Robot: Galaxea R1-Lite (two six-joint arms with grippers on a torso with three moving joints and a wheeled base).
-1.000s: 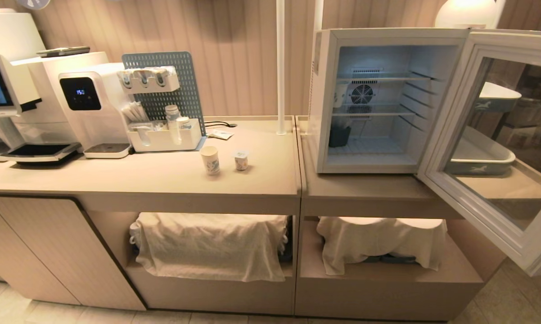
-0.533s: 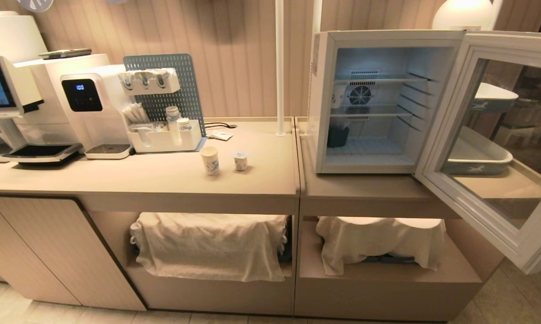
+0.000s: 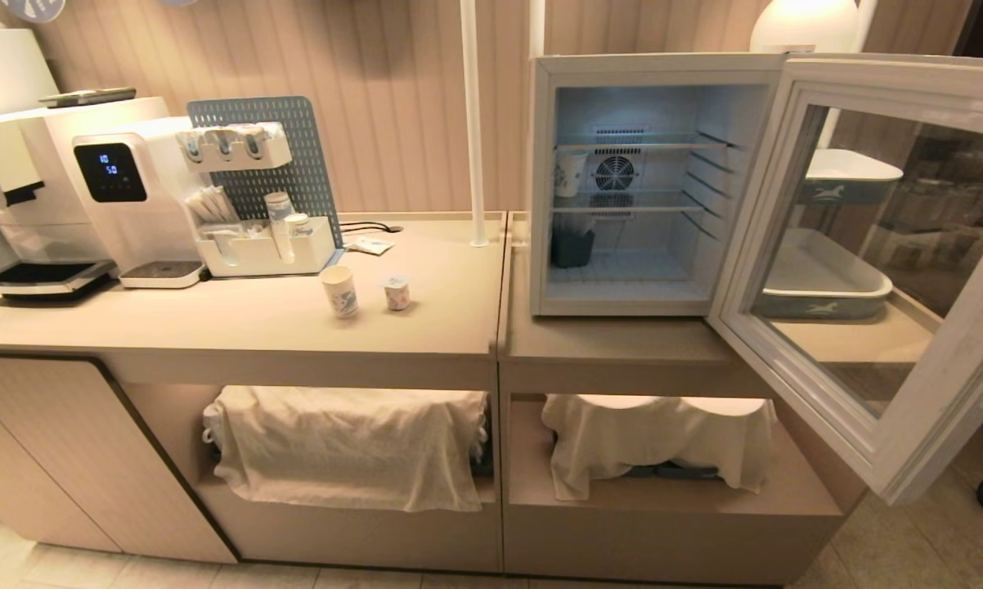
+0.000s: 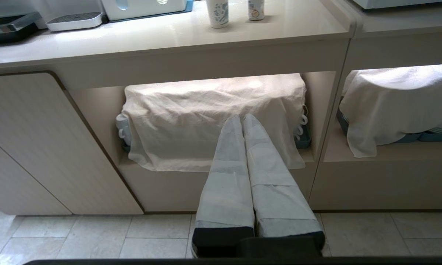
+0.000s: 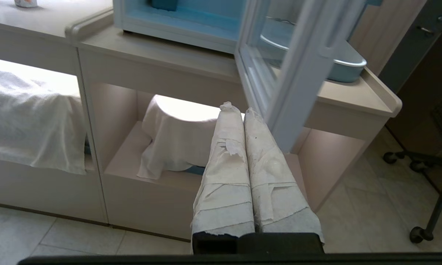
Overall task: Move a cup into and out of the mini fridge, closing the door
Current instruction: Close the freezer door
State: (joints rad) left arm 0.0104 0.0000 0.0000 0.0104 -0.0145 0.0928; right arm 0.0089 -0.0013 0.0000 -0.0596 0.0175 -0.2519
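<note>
The cup is standing upright on the worktop, just beside a small foil-lidded tub and well apart from the mini fridge, whose door is hanging wide open. Both the left tool and the right tool are staying clenched on nothing, low before the worktop's 2 cloth-draped shelves.

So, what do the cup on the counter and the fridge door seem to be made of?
The cup looks like matte white paper with a blue print, thin-walled and tapered. The door seems a glossy white frame, probably plastic, around a dark glass pane: trays behind it show through the pane.
</note>
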